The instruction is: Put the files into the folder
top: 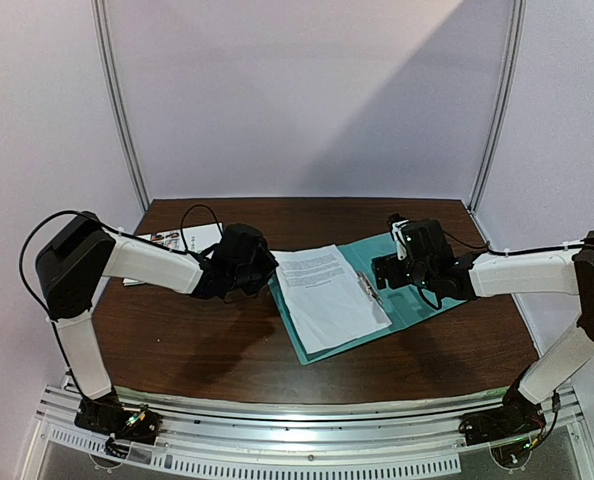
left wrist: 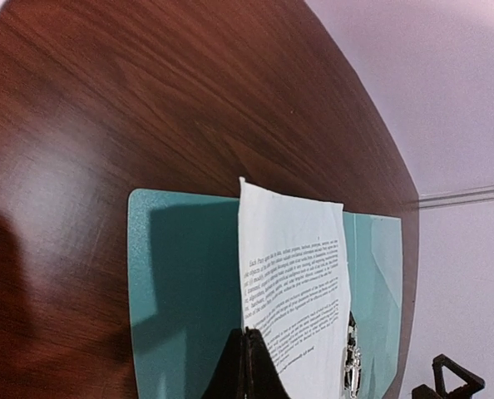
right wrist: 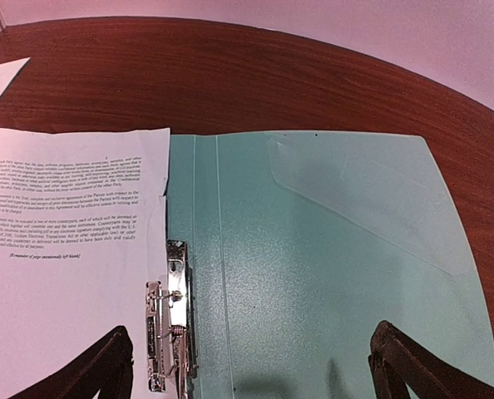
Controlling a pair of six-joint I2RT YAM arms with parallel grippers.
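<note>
I could read only one sheet, the text sheet lying over the left half of the open folder. Its black paragraphs were mostly too fine for me, though words such as "Agreement", "Parties" and "Counterparts" came through. Below them, toward the sheet's near edge, a bracketed line stood alone: "[Remainder of page intentionally left blank]". The picture sheet by the far left corner of the table carried print I could not make out.

Robot lab booth: 2 arms on alu rail w/ wood-look table (plain pale walls, metal posts)
</note>
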